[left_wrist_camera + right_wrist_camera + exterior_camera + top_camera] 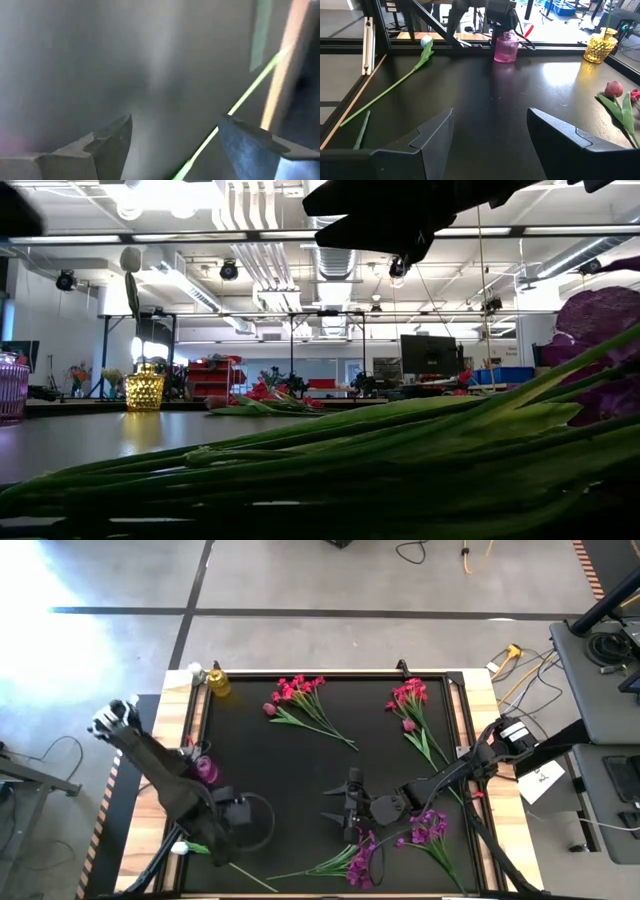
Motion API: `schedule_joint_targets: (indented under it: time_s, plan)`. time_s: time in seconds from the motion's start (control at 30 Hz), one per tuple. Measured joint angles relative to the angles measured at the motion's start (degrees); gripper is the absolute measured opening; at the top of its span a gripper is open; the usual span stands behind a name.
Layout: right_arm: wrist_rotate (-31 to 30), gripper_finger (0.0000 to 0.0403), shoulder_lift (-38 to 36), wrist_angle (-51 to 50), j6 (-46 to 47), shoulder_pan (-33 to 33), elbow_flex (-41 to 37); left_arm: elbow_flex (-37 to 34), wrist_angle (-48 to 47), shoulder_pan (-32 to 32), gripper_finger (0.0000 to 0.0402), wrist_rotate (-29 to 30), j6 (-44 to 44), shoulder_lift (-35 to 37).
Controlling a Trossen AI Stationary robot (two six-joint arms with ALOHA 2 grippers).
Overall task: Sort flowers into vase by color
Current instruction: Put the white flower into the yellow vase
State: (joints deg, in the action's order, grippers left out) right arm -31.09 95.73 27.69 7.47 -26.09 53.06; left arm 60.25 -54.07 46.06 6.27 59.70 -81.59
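A white tulip (181,848) lies at the near left of the black mat, its thin green stem (385,92) running toward the near edge. My left gripper (175,145) hangs open over that stem (250,95), pointing down, and the stem passes between its fingers. My right gripper (490,135) stands open and level near the mat's middle (350,805), holding nothing. Purple bunches (360,860) (430,830) lie by the near edge. Red-pink bunches (300,692) (410,697) and a pink bud (614,89) lie at the far side.
A pink ribbed vase (506,47) stands at the mat's left edge. A yellow vase (600,45) with a white tulip (131,258) in it stands at the far left corner. The mat's middle between the bunches is bare. Wooden rails (185,750) frame the mat.
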Motion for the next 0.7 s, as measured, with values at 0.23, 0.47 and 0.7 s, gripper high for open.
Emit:
schedule_joint_targets:
  time_s: [0.23,0.47,0.7]
  plan:
    - [0.0,0.0244,0.0,-0.5,0.0,0.0,0.0,-0.4,-4.3,4.7,0.0252,-13.6,5.1,-9.5]
    - [0.0,0.0244,0.0,-1.3,0.0,0.0,0.0,-3.5,-3.8,7.0,0.0220,-22.1,4.8,-13.1]
    - [0.0,0.0244,0.0,-1.4,0.0,0.0,0.0,-6.8,0.5,7.3,0.0192,-24.9,3.8,-13.8]
